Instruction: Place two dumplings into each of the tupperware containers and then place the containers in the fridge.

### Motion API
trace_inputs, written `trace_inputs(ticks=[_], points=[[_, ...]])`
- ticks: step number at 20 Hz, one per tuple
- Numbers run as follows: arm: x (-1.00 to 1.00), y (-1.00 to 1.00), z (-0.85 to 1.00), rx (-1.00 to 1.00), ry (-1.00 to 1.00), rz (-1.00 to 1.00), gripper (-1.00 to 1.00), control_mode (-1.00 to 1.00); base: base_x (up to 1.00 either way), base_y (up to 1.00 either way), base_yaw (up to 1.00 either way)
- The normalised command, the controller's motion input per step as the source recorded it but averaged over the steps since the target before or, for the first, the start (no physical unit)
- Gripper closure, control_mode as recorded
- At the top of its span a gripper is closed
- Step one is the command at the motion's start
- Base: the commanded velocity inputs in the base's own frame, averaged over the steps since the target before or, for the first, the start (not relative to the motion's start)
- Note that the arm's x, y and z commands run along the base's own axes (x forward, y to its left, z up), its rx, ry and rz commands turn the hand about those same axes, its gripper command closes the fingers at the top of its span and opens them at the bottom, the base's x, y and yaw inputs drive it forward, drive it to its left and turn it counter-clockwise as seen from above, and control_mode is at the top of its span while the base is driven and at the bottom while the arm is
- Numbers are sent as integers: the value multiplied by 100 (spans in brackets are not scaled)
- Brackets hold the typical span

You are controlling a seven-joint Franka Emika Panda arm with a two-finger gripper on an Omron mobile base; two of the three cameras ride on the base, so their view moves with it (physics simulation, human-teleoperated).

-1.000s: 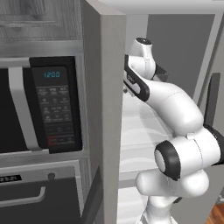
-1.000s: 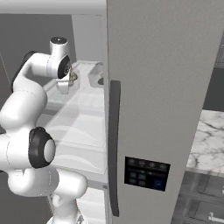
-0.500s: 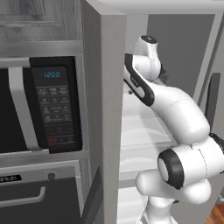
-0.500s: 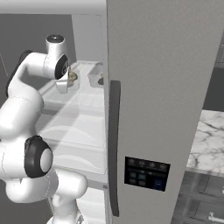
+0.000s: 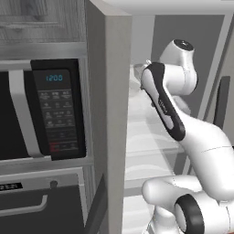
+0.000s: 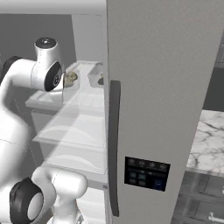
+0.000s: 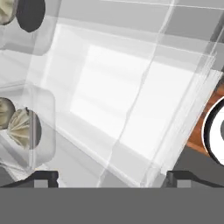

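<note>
End effector [image 7: 111, 177] spread wide and empty over the fridge shelf [image 7: 131, 109].
Just beside it a tupperware container [image 7: 41, 127] sits flat with two dumplings [image 7: 19, 124]; farther off, the second container [image 7: 39, 41] rests alike.

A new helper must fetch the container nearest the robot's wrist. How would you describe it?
Inside the open fridge, on the top shelf, two tupperware containers stand side by side. It is the left container, with dumplings showing; its neighbour is partly behind the door.
</note>
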Motion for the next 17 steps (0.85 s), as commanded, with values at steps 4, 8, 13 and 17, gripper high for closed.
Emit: trace_inputs(ticks=[4,8,13,17], points=[[-100,-23,1,-5,1,9,-100,-100,0,0,0],[-100,-7,0,-10,15,12,-100,-100,0,0,0],[-100,-6,0,-8,13,9,-100,-100,0,0,0],[-100,-21,0,0,12,0,-100,-100,0,0,0]])
